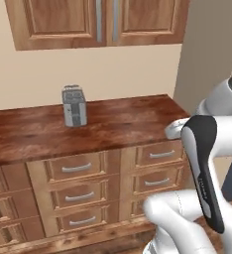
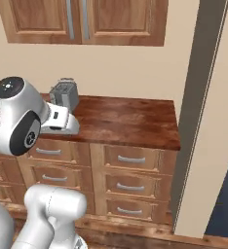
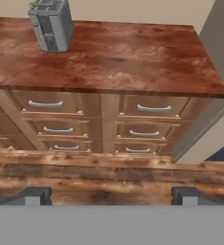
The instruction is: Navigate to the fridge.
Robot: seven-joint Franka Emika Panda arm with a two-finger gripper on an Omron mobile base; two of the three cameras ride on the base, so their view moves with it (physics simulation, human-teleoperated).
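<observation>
Even, soft rendered light in all views, no glare. The toaster [image 1: 74, 105] casts hardly any shadow on the desk [image 1: 118, 124]. Edges slightly soft, wood grain blurry; no edge distortion.

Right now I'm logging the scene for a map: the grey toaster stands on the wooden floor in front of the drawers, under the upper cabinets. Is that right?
Not quite. The grey toaster stands on the wooden countertop, above the drawers, not on the floor. The left base view shows it there, under the upper cabinets.
</observation>
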